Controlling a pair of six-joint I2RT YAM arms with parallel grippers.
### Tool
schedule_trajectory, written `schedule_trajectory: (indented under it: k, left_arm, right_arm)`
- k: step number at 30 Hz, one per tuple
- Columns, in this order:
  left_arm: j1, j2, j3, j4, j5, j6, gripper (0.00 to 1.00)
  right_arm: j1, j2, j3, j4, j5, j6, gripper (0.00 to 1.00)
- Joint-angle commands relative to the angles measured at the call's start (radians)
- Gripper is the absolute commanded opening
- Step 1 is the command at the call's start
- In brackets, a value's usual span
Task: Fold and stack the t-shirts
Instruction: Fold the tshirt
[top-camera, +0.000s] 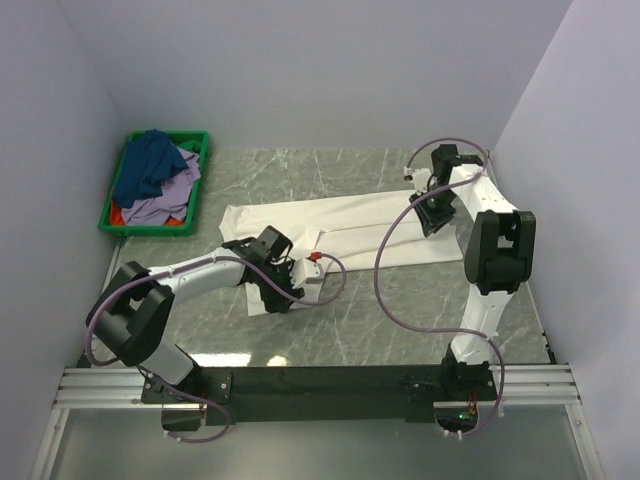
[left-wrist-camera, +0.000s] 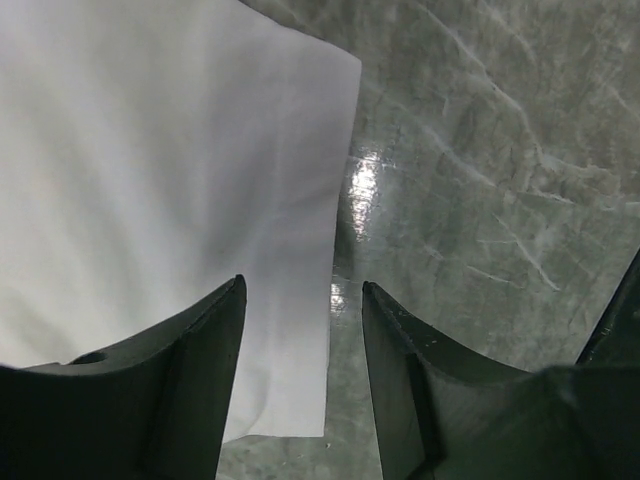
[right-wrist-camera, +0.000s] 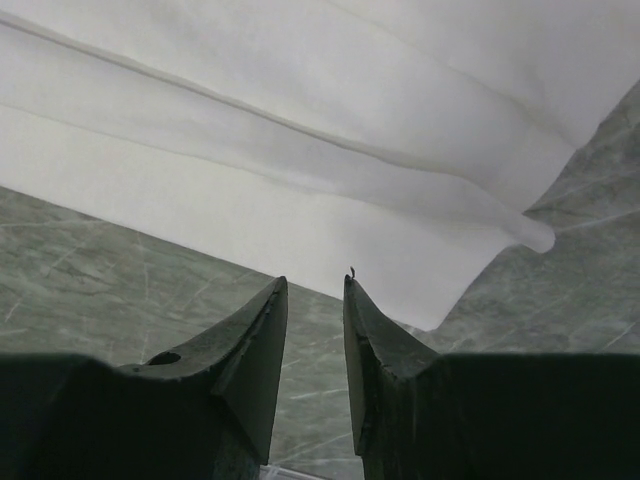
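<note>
The large white t-shirt (top-camera: 350, 220) lies folded into a long band across the middle of the table. My left gripper (top-camera: 280, 293) is low over the shirt's near-left part. In the left wrist view the left gripper (left-wrist-camera: 302, 285) is open and empty, and a corner edge of the white cloth (left-wrist-camera: 150, 150) runs between its fingers. My right gripper (top-camera: 432, 218) is at the shirt's right end. In the right wrist view the right gripper (right-wrist-camera: 315, 280) is narrowly open and empty, just off the cloth's edge (right-wrist-camera: 300, 120).
A green crate (top-camera: 120, 228) at the back left holds the dark blue (top-camera: 150, 165), lavender (top-camera: 170, 195) and red (top-camera: 118, 213) t-shirts in a heap. The grey marble table (top-camera: 400, 300) is walled on the left, back and right.
</note>
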Motion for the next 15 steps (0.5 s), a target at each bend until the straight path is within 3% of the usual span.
schedule_trajectory:
  k: [1, 7, 9, 10, 11, 14, 15]
  left_arm:
    - [-0.017, 0.032, -0.019, 0.041, -0.024, 0.002, 0.56]
    - [-0.025, 0.094, -0.055, 0.126, -0.131, -0.026, 0.52]
    - [-0.024, 0.114, -0.055, 0.132, -0.154, -0.026, 0.46]
    - [-0.024, 0.117, -0.055, 0.132, -0.160, -0.024, 0.41]
    - [-0.025, 0.117, -0.049, 0.124, -0.160, -0.021, 0.28]
    - [-0.016, 0.103, 0.000, 0.051, -0.133, -0.009, 0.05]
    - [-0.008, 0.092, 0.018, 0.028, -0.124, 0.003, 0.01]
  right_arm:
    - [-0.015, -0.005, 0.032, -0.009, 0.019, 0.003, 0.36]
    - [-0.039, 0.005, 0.034, -0.008, 0.025, -0.003, 0.36]
    - [-0.039, 0.009, 0.034, -0.006, 0.025, -0.003, 0.36]
    - [-0.039, 0.011, 0.034, -0.005, 0.027, -0.005, 0.35]
    - [-0.039, 0.015, 0.037, -0.005, 0.027, -0.005, 0.35]
    - [-0.041, 0.021, 0.044, -0.005, 0.030, -0.008, 0.35]
    - [-0.041, 0.023, 0.049, -0.008, 0.033, -0.012, 0.34]
